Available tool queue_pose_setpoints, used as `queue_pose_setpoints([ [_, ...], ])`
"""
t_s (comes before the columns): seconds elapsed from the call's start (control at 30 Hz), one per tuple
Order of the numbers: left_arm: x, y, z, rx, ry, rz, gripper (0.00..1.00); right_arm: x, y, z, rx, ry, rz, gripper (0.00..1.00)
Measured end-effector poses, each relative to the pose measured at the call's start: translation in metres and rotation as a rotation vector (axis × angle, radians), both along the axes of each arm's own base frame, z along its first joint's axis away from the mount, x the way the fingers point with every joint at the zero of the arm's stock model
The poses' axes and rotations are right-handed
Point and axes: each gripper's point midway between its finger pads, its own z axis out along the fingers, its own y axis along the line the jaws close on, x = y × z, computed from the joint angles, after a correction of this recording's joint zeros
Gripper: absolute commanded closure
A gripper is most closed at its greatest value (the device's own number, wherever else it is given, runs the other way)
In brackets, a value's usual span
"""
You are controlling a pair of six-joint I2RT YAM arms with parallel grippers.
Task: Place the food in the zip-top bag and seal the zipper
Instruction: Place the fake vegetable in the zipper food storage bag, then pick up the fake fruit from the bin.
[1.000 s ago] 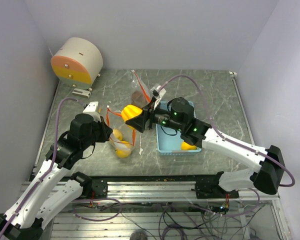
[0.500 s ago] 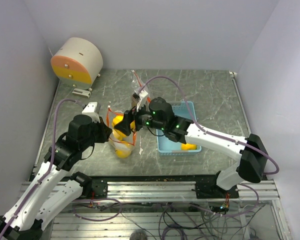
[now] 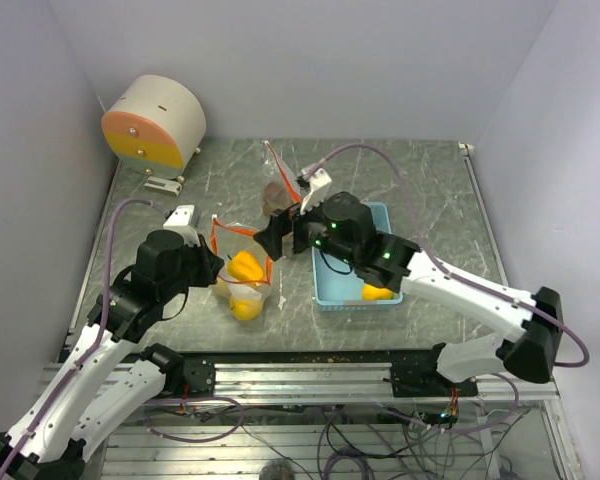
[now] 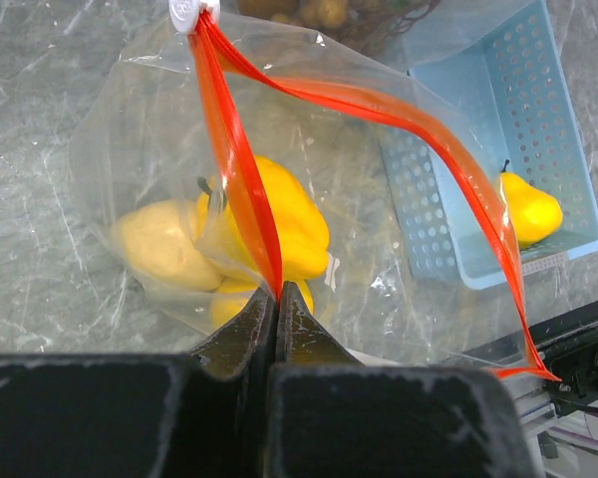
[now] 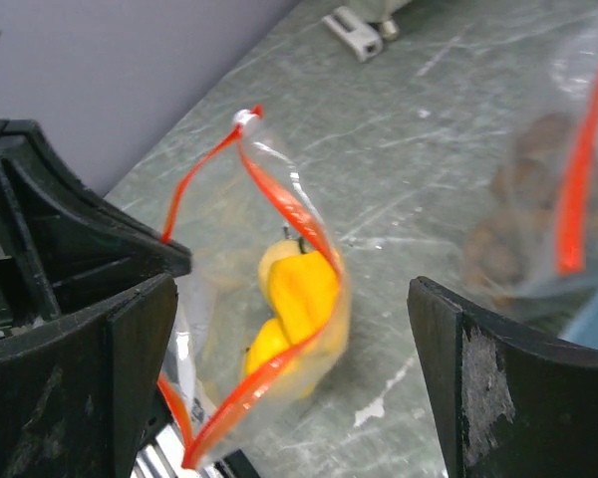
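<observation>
A clear zip-top bag point(image 3: 242, 283) with a red zipper point(image 4: 241, 169) lies open left of centre. It holds yellow fruits point(image 3: 245, 266), also seen in the left wrist view point(image 4: 279, 214) and the right wrist view point(image 5: 299, 284). My left gripper point(image 3: 218, 268) is shut on the bag's red zipper edge point(image 4: 277, 284) and holds the mouth up. My right gripper point(image 3: 277, 238) is open and empty, just above and right of the bag's mouth point(image 5: 289, 289). One yellow pear-shaped fruit point(image 3: 378, 292) lies in the light blue tray point(image 3: 332, 285).
A second clear bag point(image 3: 277, 192) with small brown balls point(image 5: 518, 209) lies left of the tray's back end. A cream and orange cylinder point(image 3: 155, 122) stands at the back left. The table's front rail point(image 3: 310, 365) runs just below the bag and tray.
My right gripper carried a yellow fruit left to the bag, let it go inside, and drew back to the right, open. The left gripper kept its hold on the zipper.
</observation>
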Motion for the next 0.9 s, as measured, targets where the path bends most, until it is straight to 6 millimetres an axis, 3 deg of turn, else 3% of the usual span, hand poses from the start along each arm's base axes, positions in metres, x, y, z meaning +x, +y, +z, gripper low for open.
queue_pose_setpoints([
  [0.1,-0.001,0.0,0.001,-0.003,-0.005,-0.001,0.93,0.004,-0.029,0.01,-0.016,0.002,-0.114,0.0],
  [0.2,-0.002,0.0,0.003,-0.005,-0.01,-0.008,0.93,0.008,-0.064,-0.004,-0.066,0.046,-0.254,0.0],
  [0.3,-0.003,-0.001,0.003,-0.008,-0.013,-0.016,0.93,0.018,-0.107,-0.044,-0.172,0.134,-0.402,0.0],
  [0.4,-0.003,-0.002,0.003,-0.007,-0.014,-0.023,0.93,0.032,-0.159,-0.102,-0.293,0.266,-0.545,0.0],
  [0.53,-0.004,-0.003,0.003,-0.006,-0.014,-0.035,0.93,0.02,-0.214,-0.166,-0.438,0.424,-0.669,0.0],
  [0.67,-0.005,-0.003,0.005,-0.007,-0.022,-0.041,0.93,0.002,-0.23,-0.19,-0.495,0.514,-0.701,0.0],
  [0.9,-0.007,-0.002,0.008,-0.012,-0.036,-0.043,0.93,-0.004,-0.24,-0.223,-0.593,0.601,-0.756,0.0],
])
